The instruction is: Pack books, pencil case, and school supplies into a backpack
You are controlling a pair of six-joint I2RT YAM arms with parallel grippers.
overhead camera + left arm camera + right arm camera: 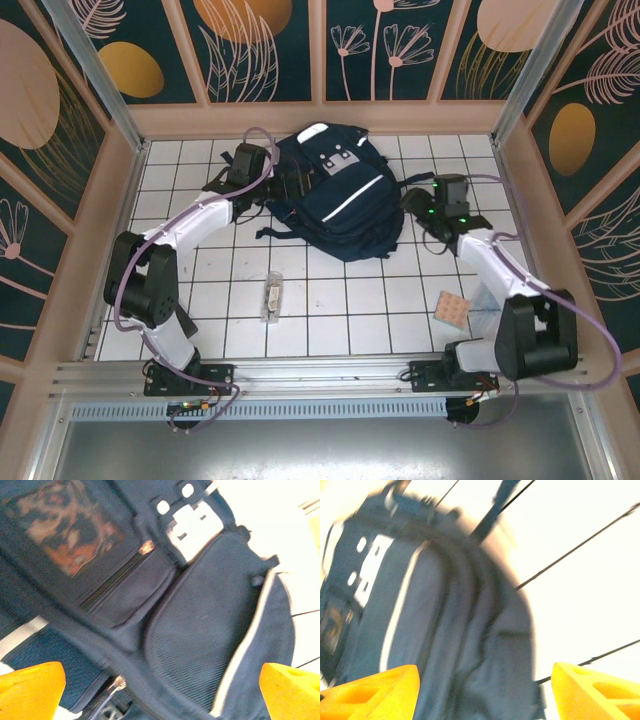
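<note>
The navy-blue backpack [340, 200] lies flat on the white tiled table, its grey patches toward the back wall. My left gripper [283, 186] is at the backpack's left side and stands open. In the left wrist view its orange fingertips [31, 690] are spread wide over the backpack [200, 625], with nothing between them. My right gripper [417, 203] is at the backpack's right edge, also open. Its fingertips [598, 692] straddle the backpack [445, 630] without holding it. School supplies lie loose: a clear oblong box [272, 297], a pinkish-tan pad [452, 308] and a bluish pouch [486, 298]. The books and pencil case are out of view.
Wooden walls enclose the table [330, 330] on the left, back and right. Dark straps [280, 232] trail from the backpack's near-left corner onto the tiles. The pad and pouch lie close beside the right arm's base [530, 340].
</note>
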